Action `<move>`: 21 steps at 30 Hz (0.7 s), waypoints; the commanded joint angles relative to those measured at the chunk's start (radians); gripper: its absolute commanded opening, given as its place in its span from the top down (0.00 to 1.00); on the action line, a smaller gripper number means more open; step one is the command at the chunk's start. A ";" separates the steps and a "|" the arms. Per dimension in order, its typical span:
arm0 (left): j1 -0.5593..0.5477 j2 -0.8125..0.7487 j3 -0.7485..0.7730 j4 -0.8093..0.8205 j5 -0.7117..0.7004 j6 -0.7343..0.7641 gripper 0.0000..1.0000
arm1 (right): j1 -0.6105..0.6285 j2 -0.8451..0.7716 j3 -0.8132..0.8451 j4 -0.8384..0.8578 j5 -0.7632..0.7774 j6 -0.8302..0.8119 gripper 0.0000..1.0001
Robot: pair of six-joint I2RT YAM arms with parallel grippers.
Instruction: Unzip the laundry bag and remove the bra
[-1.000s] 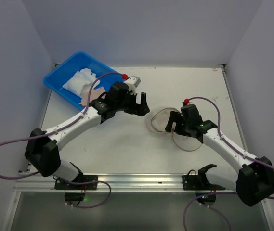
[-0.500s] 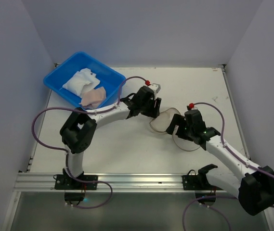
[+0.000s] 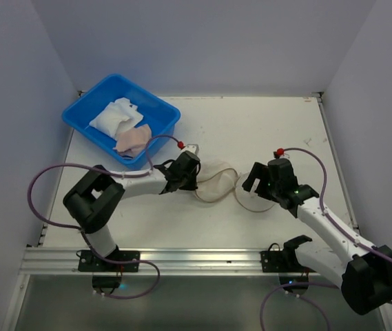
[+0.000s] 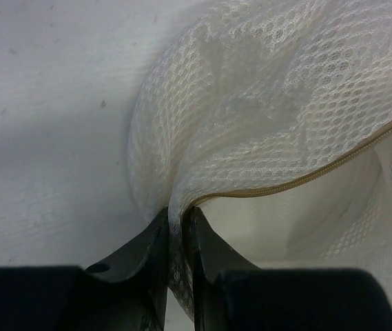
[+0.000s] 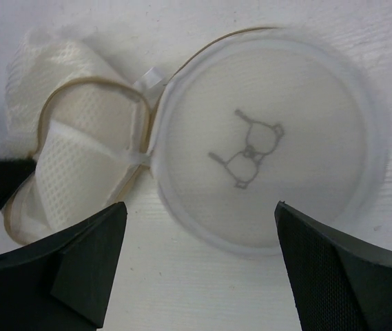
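My right claw (image 5: 200,207) stands wide, holding nothing, above the round face of the laundry bag (image 5: 258,145); my left claw (image 4: 175,231) is pinched on the bag's mesh beside the zip (image 4: 306,179); the bag lies on the desk (image 3: 264,124) between both claws; beyond, a blue tub (image 3: 147,95) holds cloths (image 3: 123,124).

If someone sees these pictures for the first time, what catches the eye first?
The cream mesh laundry bag lies mid-table, zip open, the left end effector pinching its edge. The right end effector hangs open above its round face with the bra mark. A blue tub of cloths sits far left.
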 commanded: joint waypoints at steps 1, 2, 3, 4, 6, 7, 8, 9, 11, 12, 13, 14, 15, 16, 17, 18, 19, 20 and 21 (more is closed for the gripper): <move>0.004 -0.086 -0.126 -0.043 -0.062 -0.083 0.80 | -0.026 0.002 0.003 0.000 0.060 0.022 0.10; 0.002 -0.109 -0.164 -0.049 -0.067 -0.089 0.81 | -0.040 0.006 0.000 0.001 0.058 0.024 0.11; 0.002 -0.150 -0.183 -0.049 -0.070 -0.096 0.81 | -0.054 0.014 -0.003 0.001 0.057 0.025 0.11; 0.004 -0.170 -0.203 -0.046 -0.072 -0.103 0.81 | -0.088 0.025 -0.006 0.001 0.052 0.028 0.11; 0.004 -0.227 -0.255 -0.028 -0.065 -0.123 0.82 | -0.140 0.039 -0.010 0.001 0.045 0.025 0.14; 0.004 -0.240 -0.267 -0.022 -0.059 -0.126 0.82 | -0.152 0.057 -0.008 0.004 0.037 0.022 0.16; 0.002 -0.253 -0.284 -0.016 -0.059 -0.134 0.82 | -0.161 0.068 -0.006 0.009 0.037 0.016 0.18; 0.004 -0.272 -0.289 -0.014 -0.058 -0.137 0.82 | -0.172 0.080 0.000 0.012 0.040 0.012 0.21; 0.004 -0.283 -0.289 -0.016 -0.056 -0.140 0.82 | -0.184 0.120 0.001 0.021 0.019 0.012 0.25; 0.004 -0.290 -0.287 -0.016 -0.056 -0.140 0.82 | -0.192 0.129 -0.005 0.029 0.005 0.010 0.27; 0.004 -0.293 -0.286 -0.016 -0.050 -0.140 0.82 | -0.195 0.138 -0.011 0.046 -0.007 0.010 0.28; 0.004 -0.301 -0.280 -0.020 -0.049 -0.139 0.82 | -0.197 0.157 -0.016 0.052 -0.032 0.010 0.32; 0.002 -0.306 -0.277 -0.022 -0.047 -0.139 0.82 | -0.198 0.166 -0.023 0.055 -0.035 0.010 0.34; 0.004 -0.313 -0.275 -0.025 -0.047 -0.137 0.82 | -0.200 0.177 -0.025 0.056 -0.038 0.010 0.35; 0.004 -0.325 -0.273 -0.031 -0.049 -0.139 0.82 | -0.203 0.190 -0.020 0.055 -0.052 0.008 0.38; 0.004 -0.333 -0.273 -0.034 -0.052 -0.137 0.82 | -0.203 0.192 -0.016 0.056 -0.055 0.004 0.39; 0.004 -0.339 -0.273 -0.036 -0.055 -0.139 0.82 | -0.204 0.194 -0.014 0.056 -0.057 0.001 0.41; 0.004 -0.347 -0.272 -0.043 -0.056 -0.137 0.82 | -0.204 0.195 -0.014 0.056 -0.057 -0.001 0.41; 0.002 -0.352 -0.270 -0.046 -0.059 -0.136 0.82 | -0.204 0.204 -0.013 0.056 -0.057 -0.002 0.42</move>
